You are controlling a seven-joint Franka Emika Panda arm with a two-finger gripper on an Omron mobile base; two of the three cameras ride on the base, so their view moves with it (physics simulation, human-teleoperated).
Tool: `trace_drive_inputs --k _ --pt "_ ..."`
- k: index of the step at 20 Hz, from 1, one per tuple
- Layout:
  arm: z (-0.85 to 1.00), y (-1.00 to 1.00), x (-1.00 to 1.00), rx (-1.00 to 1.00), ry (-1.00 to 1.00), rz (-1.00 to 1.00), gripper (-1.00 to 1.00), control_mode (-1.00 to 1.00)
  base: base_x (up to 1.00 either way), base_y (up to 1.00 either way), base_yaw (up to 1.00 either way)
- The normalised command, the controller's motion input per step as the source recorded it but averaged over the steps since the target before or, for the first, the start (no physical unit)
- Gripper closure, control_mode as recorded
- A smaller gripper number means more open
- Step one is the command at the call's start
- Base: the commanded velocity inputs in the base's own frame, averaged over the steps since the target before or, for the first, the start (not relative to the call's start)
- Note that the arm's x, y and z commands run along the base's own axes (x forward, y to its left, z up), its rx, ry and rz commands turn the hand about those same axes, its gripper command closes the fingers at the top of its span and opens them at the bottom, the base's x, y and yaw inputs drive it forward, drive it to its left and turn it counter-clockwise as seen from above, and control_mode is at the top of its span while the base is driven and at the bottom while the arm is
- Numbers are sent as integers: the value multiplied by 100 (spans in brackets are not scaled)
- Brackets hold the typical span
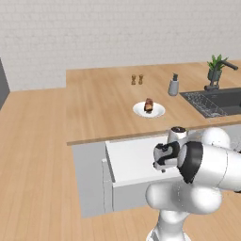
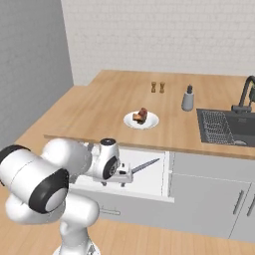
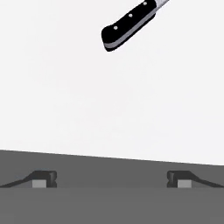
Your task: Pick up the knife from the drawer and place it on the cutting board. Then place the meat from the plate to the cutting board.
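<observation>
The drawer (image 2: 149,182) stands pulled out under the counter, its white inside (image 1: 132,157) showing. The knife (image 3: 129,24) lies on the drawer floor, with its black handle at the top of the hand view and its pale blade (image 2: 145,165) running right from my hand. My gripper (image 3: 111,179) hangs open over the drawer (image 3: 87,100), pointing down, with nothing between the fingertips (image 3: 43,178); the knife handle lies ahead of it and apart. The meat (image 2: 141,115) sits on the white plate (image 2: 151,120) on the counter behind the drawer. The cutting board is out of view.
Two brown shakers (image 2: 157,87) and a grey soap bottle (image 2: 188,99) stand further back on the wood counter (image 1: 103,103). A dark sink (image 2: 224,127) with a tap lies to the right, a potted plant (image 1: 215,68) beside it. Cabinet doors with bar handles (image 2: 238,201) sit right of the drawer.
</observation>
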Motion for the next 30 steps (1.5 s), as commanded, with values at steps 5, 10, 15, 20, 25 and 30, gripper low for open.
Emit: trace_drive_inputs --k 5,10,15,20,25,30 --pt "60 14 66 6 0 0 -100 -100 0 0 0" --pt "-4 16 59 1 0 0 -100 -100 0 0 0" --pt "-21 -3 41 0 0 -1 -100 -100 0 0 0" --pt "-34 -16 16 0 0 -9 -100 -100 0 0 0" --pt "-43 -6 28 0 0 -11 -100 -100 0 0 0" --pt "-38 0 44 0 0 -5 -100 -100 0 0 0"
